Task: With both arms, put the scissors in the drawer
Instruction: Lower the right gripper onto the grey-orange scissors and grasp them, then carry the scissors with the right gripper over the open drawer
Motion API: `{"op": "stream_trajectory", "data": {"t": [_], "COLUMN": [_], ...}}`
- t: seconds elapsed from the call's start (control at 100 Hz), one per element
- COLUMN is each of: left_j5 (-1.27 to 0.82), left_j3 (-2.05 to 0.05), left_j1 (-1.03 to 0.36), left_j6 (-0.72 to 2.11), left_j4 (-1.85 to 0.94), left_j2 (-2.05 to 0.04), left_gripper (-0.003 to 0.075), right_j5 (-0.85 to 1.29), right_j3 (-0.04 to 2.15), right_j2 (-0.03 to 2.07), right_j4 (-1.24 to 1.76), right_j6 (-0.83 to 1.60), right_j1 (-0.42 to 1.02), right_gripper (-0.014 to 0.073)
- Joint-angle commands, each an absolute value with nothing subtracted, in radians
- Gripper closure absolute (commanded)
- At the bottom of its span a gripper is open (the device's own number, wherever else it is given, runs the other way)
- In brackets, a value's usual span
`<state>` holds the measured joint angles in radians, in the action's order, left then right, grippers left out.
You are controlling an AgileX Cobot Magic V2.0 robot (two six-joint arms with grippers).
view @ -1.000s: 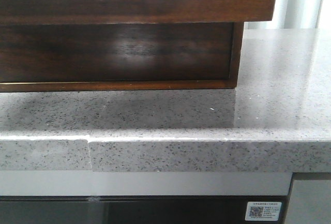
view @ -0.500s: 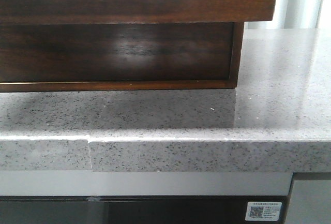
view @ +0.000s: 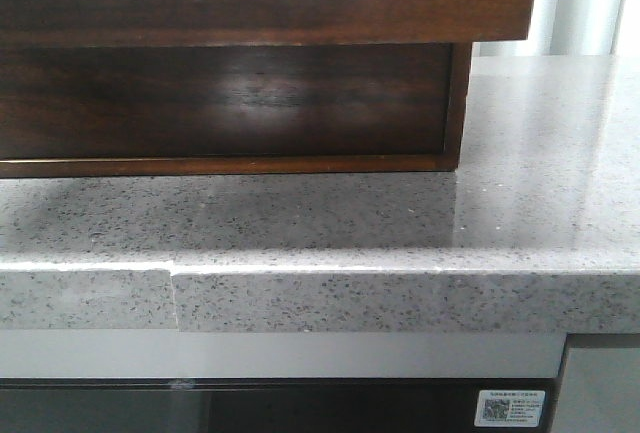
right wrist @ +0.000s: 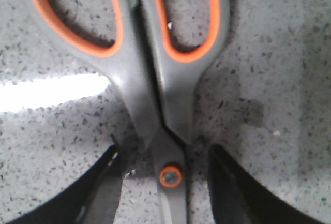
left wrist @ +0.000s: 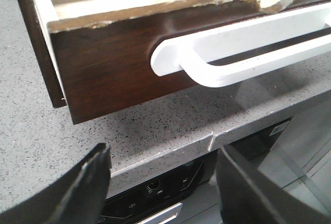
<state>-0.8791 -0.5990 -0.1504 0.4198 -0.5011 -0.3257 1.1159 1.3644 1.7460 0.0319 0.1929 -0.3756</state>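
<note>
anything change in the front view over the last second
Nothing visibly changed. In the front view the drawer sits pulled out over the countertop exactly as before, and no arm or scissors shows in that view at any point.

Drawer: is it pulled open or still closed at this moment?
Open. In the left wrist view the drawer shows its top rim and inside behind the dark front; in the front view it juts over the counter.

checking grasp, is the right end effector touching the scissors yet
Apart: the right wrist view shows speckled counter on both sides between the open right end effector and the scissors.
</note>
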Motion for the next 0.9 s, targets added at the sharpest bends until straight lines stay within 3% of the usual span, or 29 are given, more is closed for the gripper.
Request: {"op": "stream_trajectory", "data": {"t": [0.0, 0.24, 0.57, 0.89], "left_j5": [-0.806, -0.806, -0.806, -0.806], "left_j3": [-0.633, -0.633, -0.633, -0.633], "left_j1": [-0.158, -0.158, -0.158, -0.158], "left_j6": [0.419, 0.419, 0.419, 0.419], "left_j4": [-0.527, -0.527, -0.523, -0.522], "left_j2": [-0.337, -0.337, -0.337, -0.337], "left_gripper": [0.0315, 0.0315, 0.0315, 0.0315], "right_j5": [1.123, 1.137, 1.148, 1.137], "right_j3": [1.397, 1.397, 1.397, 1.405], "right_j2": [1.712, 1.712, 1.712, 1.676], "right_j4": [0.033, 0.033, 0.033, 0.035], "right_j6": [0.223, 0.227, 0.245, 0.248], "right_j1": [-0.382, -0.382, -0.382, -0.378], "right_gripper": [0.0307, 0.0480, 0.0608, 0.0620]}}
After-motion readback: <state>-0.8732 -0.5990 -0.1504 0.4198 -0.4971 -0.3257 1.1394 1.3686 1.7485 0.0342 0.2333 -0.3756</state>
